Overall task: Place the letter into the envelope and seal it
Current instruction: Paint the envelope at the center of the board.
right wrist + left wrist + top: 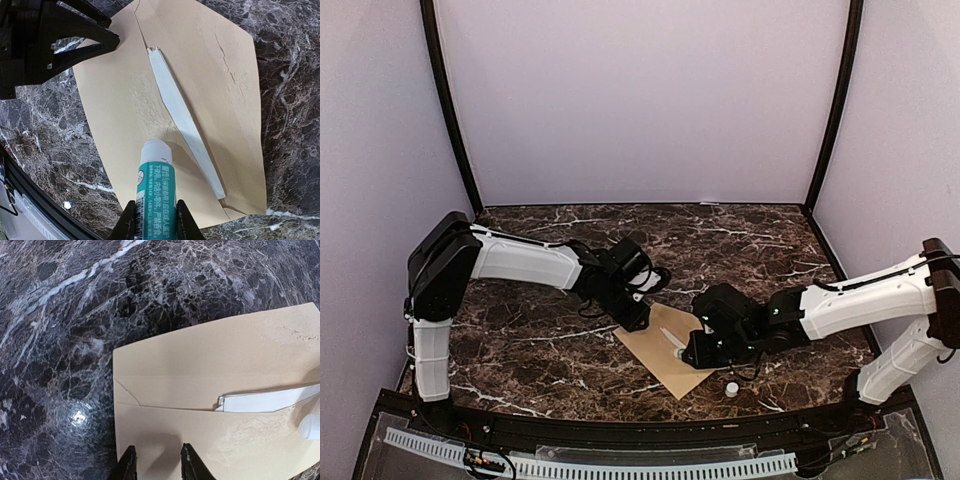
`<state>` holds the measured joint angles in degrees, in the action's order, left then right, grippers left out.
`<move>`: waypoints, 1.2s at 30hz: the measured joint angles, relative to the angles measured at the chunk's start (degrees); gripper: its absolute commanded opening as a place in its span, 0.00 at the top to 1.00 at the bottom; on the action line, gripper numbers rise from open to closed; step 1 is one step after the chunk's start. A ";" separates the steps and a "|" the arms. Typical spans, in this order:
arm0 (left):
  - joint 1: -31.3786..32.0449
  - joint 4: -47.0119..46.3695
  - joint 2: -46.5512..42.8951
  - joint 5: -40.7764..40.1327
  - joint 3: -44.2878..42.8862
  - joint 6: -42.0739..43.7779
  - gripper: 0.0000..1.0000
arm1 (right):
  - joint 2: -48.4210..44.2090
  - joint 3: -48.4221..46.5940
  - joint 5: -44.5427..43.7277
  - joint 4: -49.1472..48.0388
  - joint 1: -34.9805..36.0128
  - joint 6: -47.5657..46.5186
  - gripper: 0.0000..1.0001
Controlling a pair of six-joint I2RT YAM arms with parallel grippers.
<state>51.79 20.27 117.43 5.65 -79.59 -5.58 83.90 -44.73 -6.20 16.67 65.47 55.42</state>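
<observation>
Your right gripper (155, 220) is clamped on a teal glue stick (155, 192), its white tip over the envelope (115, 95) just beside the mouth; whether it touches the paper cannot be told. The envelope lies flat on the marble table (520, 340) near the middle, flap folded open. Its long axis runs diagonally from far left to near right. A white sliver of the letter (175, 107) shows along the mouth, parallel to that axis. Your left gripper (157, 467) sits over the envelope's far-left end, jaws partly spread with nothing between them. A small white cap (731, 388) lies just off the near-right end, close to the table's front edge. Bare marble stretches behind and to both sides.
</observation>
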 measured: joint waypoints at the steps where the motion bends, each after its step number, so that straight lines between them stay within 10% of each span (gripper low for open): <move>1: 0.11 0.00 0.02 -0.22 -0.02 0.11 0.71 | 0.04 0.00 0.15 0.00 -0.04 -0.09 1.00; 36: 0.24 -0.02 0.90 -1.90 -1.05 1.01 0.76 | 11.17 -7.02 1.95 -5.55 -4.02 -3.34 1.00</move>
<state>52.03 20.25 118.32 3.75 -80.64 -4.58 95.07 -51.75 -4.25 11.11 61.45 52.07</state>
